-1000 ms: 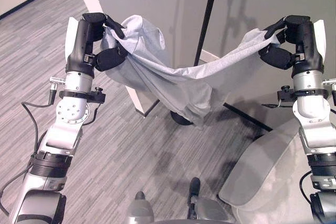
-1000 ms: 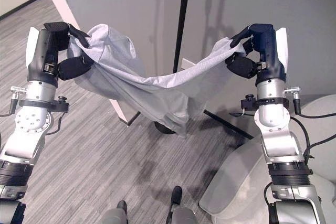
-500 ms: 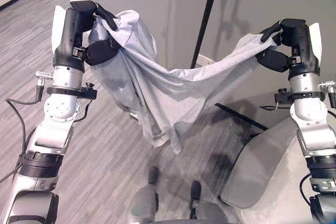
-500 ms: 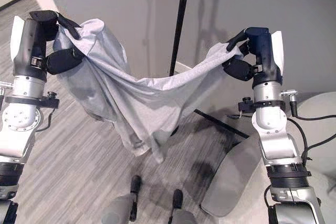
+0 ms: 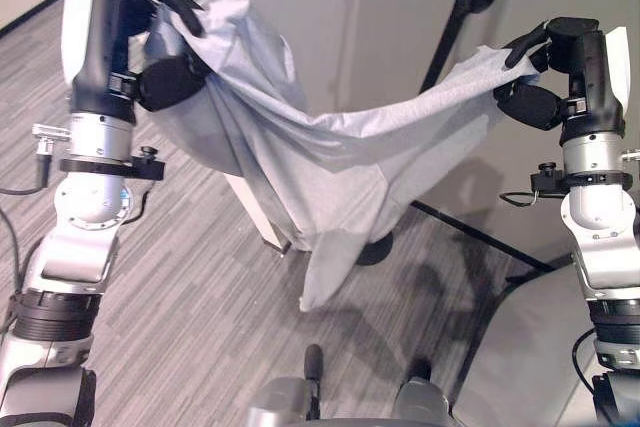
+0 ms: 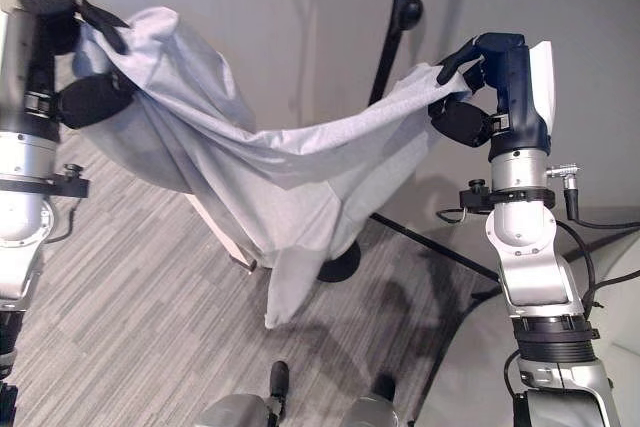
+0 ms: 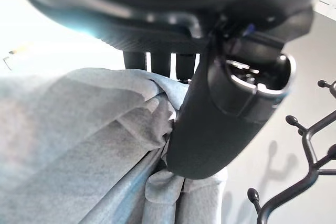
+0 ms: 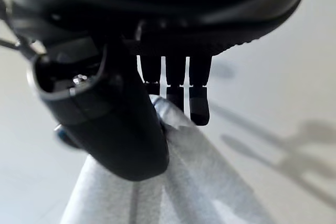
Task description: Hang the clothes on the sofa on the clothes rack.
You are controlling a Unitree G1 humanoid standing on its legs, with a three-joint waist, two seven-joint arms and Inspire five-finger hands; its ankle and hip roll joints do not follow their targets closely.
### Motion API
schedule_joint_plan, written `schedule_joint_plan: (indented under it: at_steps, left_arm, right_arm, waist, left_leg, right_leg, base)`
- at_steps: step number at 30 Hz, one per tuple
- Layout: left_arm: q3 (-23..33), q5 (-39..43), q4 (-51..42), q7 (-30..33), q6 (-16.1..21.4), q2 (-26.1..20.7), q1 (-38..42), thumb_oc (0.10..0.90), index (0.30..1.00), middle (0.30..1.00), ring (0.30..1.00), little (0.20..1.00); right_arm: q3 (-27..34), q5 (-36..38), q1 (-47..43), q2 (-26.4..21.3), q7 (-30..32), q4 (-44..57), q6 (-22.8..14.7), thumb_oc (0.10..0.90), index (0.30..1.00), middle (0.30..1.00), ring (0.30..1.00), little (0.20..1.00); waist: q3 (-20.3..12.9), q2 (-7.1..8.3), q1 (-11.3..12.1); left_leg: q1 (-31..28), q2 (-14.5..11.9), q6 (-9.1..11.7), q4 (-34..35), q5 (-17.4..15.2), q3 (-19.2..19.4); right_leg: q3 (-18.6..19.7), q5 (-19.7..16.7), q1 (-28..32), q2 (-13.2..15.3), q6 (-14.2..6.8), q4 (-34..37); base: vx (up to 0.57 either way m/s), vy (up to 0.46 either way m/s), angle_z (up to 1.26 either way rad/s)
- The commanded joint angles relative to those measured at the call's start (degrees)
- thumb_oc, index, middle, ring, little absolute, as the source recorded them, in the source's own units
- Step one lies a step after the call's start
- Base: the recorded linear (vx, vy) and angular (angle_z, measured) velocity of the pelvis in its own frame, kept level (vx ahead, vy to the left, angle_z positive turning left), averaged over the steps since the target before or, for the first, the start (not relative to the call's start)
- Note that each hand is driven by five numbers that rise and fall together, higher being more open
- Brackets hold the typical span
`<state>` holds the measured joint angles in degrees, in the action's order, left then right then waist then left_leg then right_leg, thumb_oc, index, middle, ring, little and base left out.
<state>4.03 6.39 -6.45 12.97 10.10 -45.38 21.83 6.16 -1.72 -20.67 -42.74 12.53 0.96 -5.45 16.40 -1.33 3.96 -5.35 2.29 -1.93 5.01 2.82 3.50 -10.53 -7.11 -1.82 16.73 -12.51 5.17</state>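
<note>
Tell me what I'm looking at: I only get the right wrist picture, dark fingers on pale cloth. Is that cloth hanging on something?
Observer: Not yet. The grey garment sags between two raised hands; the right hand pinches one end.
Operator: And the other end?
Observer: The left hand grips it, bunched up, with more cloth draped over that side.
Operator: Is the rack nearby?
Observer: Yes, the black clothes rack stands just behind the garment, its pole rising past the cloth's upper edge, its round base on the floor beneath.
Operator: Does the cloth touch the floor?
Observer: I can't tell; a loose tail dangles low.
</note>
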Motion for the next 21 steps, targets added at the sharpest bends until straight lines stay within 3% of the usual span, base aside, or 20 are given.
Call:
schedule_joint_plan:
  at_steps: [1, 7, 14, 16, 17, 20, 21]
  left_arm:
    - [6.31, 1.02, -6.43, 2.05, 7.66, -2.26, 1.75, 0.4, 0.3, 0.3, 0.3, 0.3]
    - [6.86, 4.49, -7.93, -0.28, 8.52, -0.92, -0.16, 0.4, 0.3, 0.3, 0.3, 0.3]
    - [9.33, 13.37, -9.08, -5.79, 9.89, -1.08, -3.77, 0.4, 0.3, 0.3, 0.3, 0.3]
    - [10.86, 16.87, -9.41, -9.1, 10.43, -2.21, -5.95, 0.4, 0.3, 0.3, 0.3, 0.3]
    - [14.03, 22.25, -10.34, -14.79, 10.57, -3.93, -9.69, 0.4, 0.3, 0.3, 0.3, 0.3]
    - [15.82, 24.56, -10.61, -17.08, 10.84, -4.57, -11.82, 0.4, 0.3, 0.3, 0.3, 0.3]
    - [22.83, 34.5, -11.57, -27.81, 10.21, -4.8, -19.29, 0.4, 0.3, 0.3, 0.3, 0.3]
  right_arm:
    - [5.67, 0.42, -3.67, -3.83, 2.95, 5.36, -5.58, 0.4, 0.3, 0.3, 0.3, 0.3]
    - [7.64, 2.61, -0.09, -3.96, 0.97, 6.74, -7.14, 0.4, 0.3, 0.3, 0.3, 0.3]
    - [9.87, 10.23, 3.32, -4.53, -4.02, 7.72, -9.64, 0.4, 0.3, 0.3, 0.3, 0.3]
    - [10.74, 13.34, 4.94, -5.49, -7.1, 8.44, -10.58, 0.4, 0.3, 0.3, 0.3, 0.3]
    - [12.52, 19.1, 7.06, -6.21, -12.54, 9.42, -11.53, 0.4, 0.3, 0.3, 0.3, 0.3]
    - [13.05, 21.79, 8.02, -6.72, -14.79, 9.92, -12.39, 0.4, 0.3, 0.3, 0.3, 0.3]
    - [16.76, 33.35, 11.96, -6.24, -24.6, 11.24, -12.69, 0.4, 0.3, 0.3, 0.3, 0.3]
  waist:
    - [-7.7, 1.14, -0.8]
    - [-9.7, 1.25, -1.52]
    - [-10.25, 1.03, -2.1]
    - [-10.35, 1.02, -2.11]
    - [-10.65, 0.93, -2.12]
    - [-10.75, 0.9, -2.15]
    - [-11.23, 0.79, -1.84]
  left_leg:
    - [-0.46, -3.69, 4.73, -0.13, -6.09, 1.01]
    - [-1.7, -7.12, 7.06, -0.01, -5.48, 1.02]
    - [-2.8, -8.36, 7.97, -0.01, -5.42, 1.52]
    - [-3.05, -8.52, 8.1, -0.01, -5.43, 1.66]
    - [-3.32, -8.63, 8.16, -0.01, -5.58, 1.87]
    - [-3.48, -8.72, 8.26, -0.01, -5.61, 2.04]
    - [-3.58, -8.95, 8.47, -0.01, -5.71, 2.49]
  right_leg:
    - [-1.33, 4.63, 5.88, -3.41, 1.6, -0.55]
    - [-1.86, 7.11, 8.54, -6.48, 2.77, -0.17]
    - [-2.23, 8.66, 10.29, -7.57, 3.31, -0.17]
    - [-2.2, 8.91, 10.62, -7.75, 3.41, -0.17]
    - [-2.17, 9.13, 10.88, -7.87, 3.43, -0.17]
    - [-2.19, 9.07, 10.94, -7.9, 3.42, -0.17]
    - [-2.17, 9.04, 10.93, -7.85, 3.27, -0.17]
  base:
    - [0.1, -0.193, 0.14]
    - [0.08, -0.155, -0.13]
    - [0.02, -0.054, -0.05]
    - [0.0, 0.0, 0.0]
    - [0.0, 0.0, 0.0]
    - [0.0, 0.0, 0.0]
    - [-0.02, -0.013, -0.04]
